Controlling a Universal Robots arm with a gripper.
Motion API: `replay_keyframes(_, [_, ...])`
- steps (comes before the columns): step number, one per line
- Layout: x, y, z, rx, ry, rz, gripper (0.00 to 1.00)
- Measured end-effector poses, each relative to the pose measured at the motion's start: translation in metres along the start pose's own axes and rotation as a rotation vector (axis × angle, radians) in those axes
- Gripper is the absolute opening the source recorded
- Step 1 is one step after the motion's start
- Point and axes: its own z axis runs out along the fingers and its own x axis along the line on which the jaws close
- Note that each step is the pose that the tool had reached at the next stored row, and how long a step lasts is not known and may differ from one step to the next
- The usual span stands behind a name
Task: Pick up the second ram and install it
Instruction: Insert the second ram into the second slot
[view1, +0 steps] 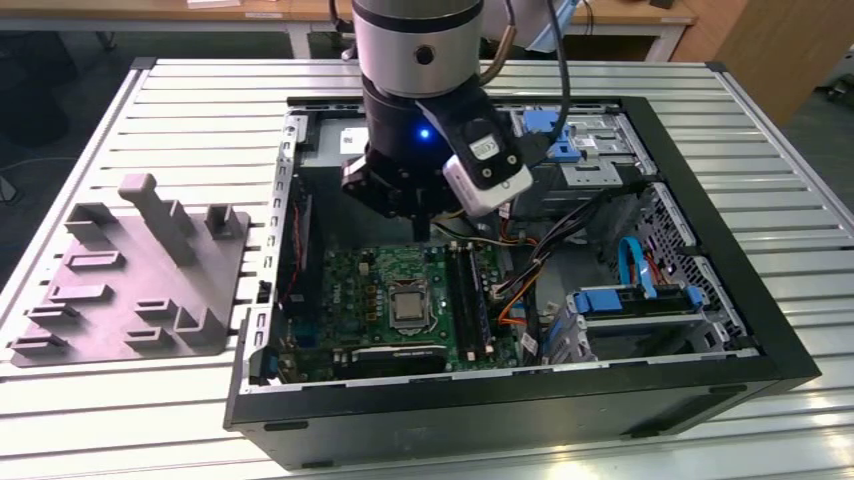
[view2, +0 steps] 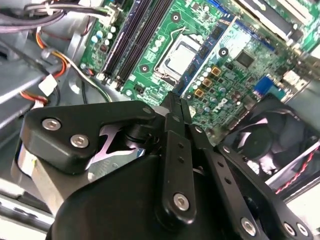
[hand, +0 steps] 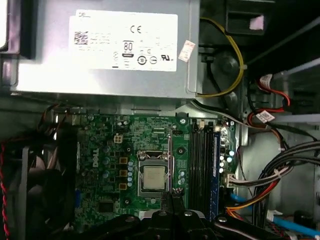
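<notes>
My gripper (view1: 422, 228) hangs inside the open computer case (view1: 747, 330), above the green motherboard (view1: 367, 280) near its far edge. In both wrist views the gripper (view2: 178, 102) (hand: 168, 200) is shut, tips together, with the thin second ram between them. The black memory slots (view1: 467, 290) (hand: 200, 165) (view2: 142, 32) lie beside the processor socket (hand: 153, 177). A thin bluish-dark stick (hand: 215, 162) (view2: 119, 42) stands seated in the slot nearest the cables. It is not the second ram.
A grey plastic fixture (view1: 134, 280) with upright posts lies on the slatted table at the exterior view's left. Inside the case are the power supply (hand: 115, 45), a fan (view2: 265, 145), bundled cables (view1: 521, 290) and blue-tabbed drive bays (view1: 641, 300).
</notes>
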Motion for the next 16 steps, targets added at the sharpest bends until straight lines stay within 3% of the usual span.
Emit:
replay_keyframes(2, [0.0000,0.0000,0.0004,0.0014,-0.0003,0.027,0.11])
replay_keyframes(9, [-0.0016,0.0000,0.0013,0.0010,-0.0006,0.027,0.11])
replay_keyframes(16, [-0.0175,-0.0003,0.0055,0.0012,-0.0001,0.027,0.11])
